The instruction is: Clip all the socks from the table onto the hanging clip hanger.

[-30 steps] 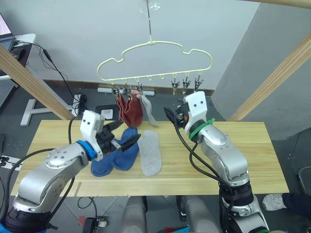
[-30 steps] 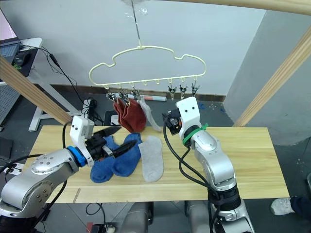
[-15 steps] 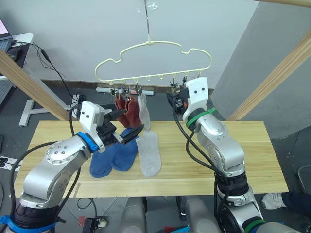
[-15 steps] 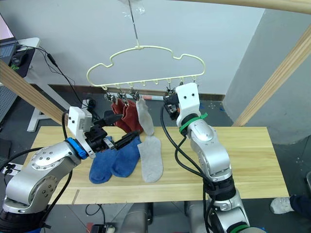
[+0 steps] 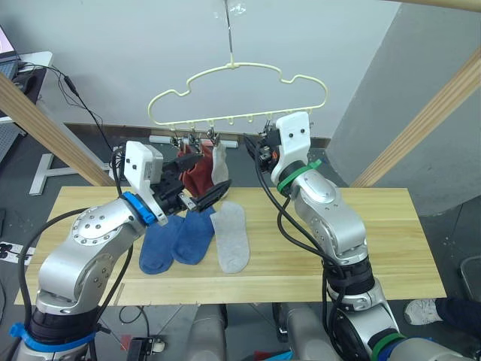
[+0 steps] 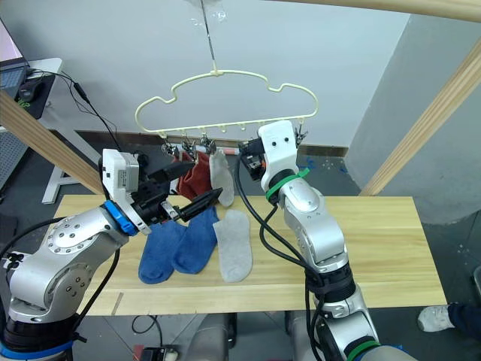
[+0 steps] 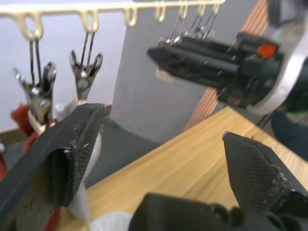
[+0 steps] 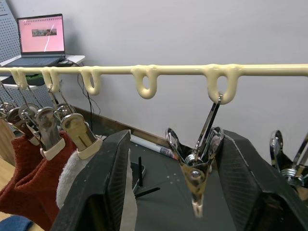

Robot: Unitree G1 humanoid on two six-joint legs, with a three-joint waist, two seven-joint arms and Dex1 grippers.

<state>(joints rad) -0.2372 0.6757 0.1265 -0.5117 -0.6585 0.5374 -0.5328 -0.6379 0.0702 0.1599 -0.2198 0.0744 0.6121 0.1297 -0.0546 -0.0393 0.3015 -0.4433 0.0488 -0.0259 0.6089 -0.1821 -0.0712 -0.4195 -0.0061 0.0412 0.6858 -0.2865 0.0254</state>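
Right wrist view has the right hand (image 8: pixel 192 192) spread around an empty clip (image 8: pixel 195 159) on the hanger (image 5: pixel 240 94). Left hand (image 5: pixel 201 188) gapes near hung red socks (image 5: pixel 197 169) and grey sock (image 5: pixel 220 164). Two blue socks (image 5: pixel 176 242) and one grey lie on the worktop (image 5: pixel 361 233).

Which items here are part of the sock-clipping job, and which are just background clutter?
Job:
- clip hanger
- hung red socks and grey sock
- two blue socks and grey sock on the table
- free clip

Clutter:
- laptop
- floor cables
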